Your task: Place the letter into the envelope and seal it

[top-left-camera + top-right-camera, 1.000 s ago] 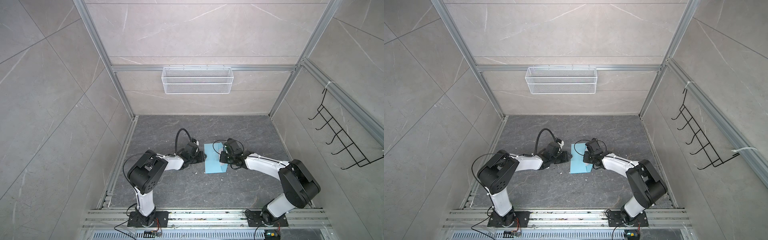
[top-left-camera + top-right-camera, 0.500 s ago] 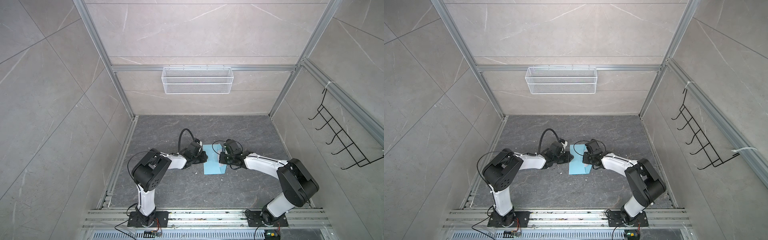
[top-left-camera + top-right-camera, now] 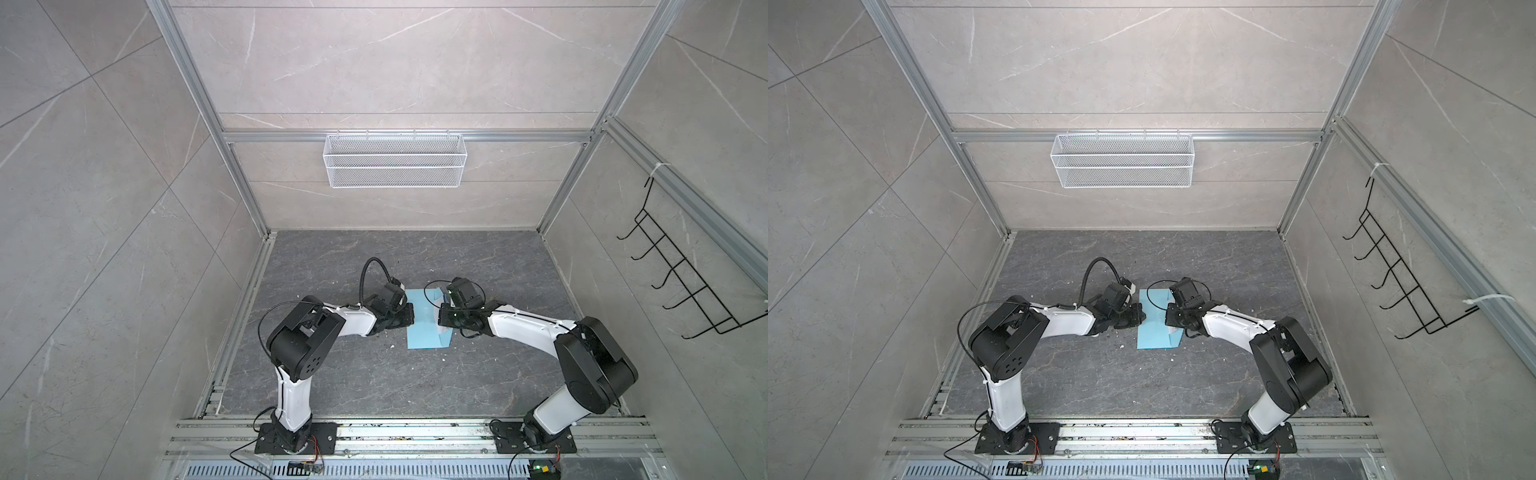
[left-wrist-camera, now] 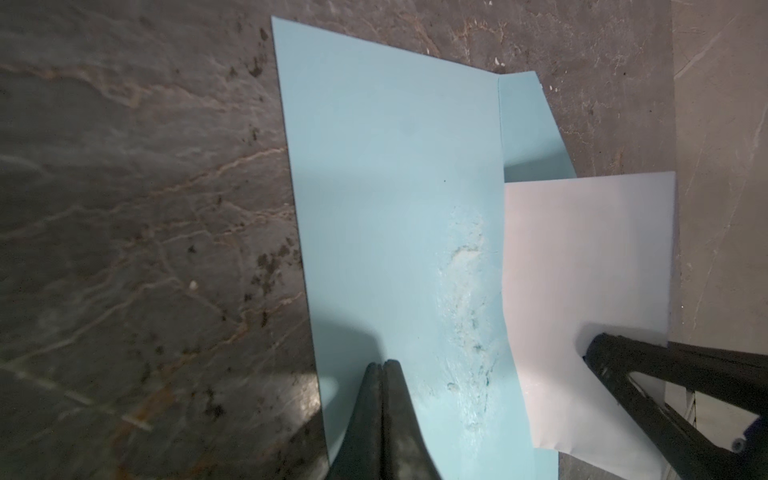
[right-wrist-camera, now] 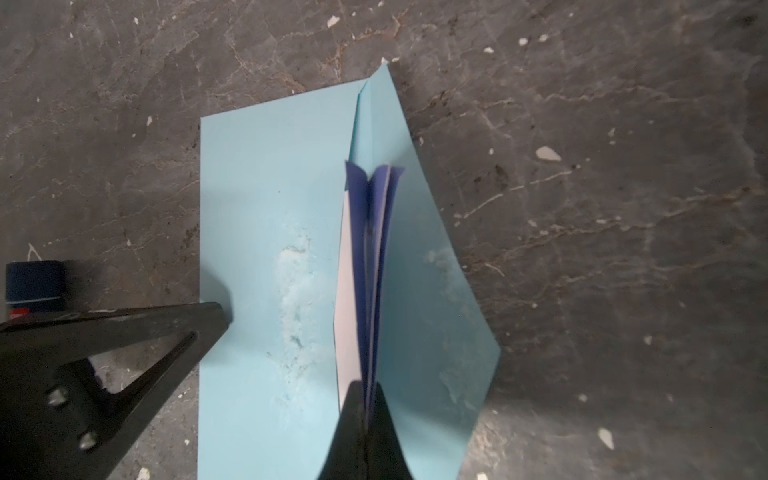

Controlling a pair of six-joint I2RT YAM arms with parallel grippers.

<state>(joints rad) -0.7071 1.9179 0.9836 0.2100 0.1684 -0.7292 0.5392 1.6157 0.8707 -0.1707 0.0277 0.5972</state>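
Blue envelope (image 3: 424,336) lengthwise near-to-far (flap (image 3: 445,341) rightward)

Pale grey marble-look tile walls (image 3: 374,62) surround a dark veined tabletop (image 3: 415,382). A white wire basket (image 3: 394,166) hangs at twelve o'clock and a black hook rack (image 3: 683,261) at three.

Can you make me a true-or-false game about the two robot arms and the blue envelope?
1. The envelope is light blue. True.
2. The right gripper is open and empty. False: it is shut on the folded letter.
3. The left gripper is shut. True; its tips sit at the envelope's edge.
4. The letter is all the way inside the envelope. False: much of it shows outside, by the open flap.
5. The wire basket lies beside the envelope. False: it hangs on the back wall.
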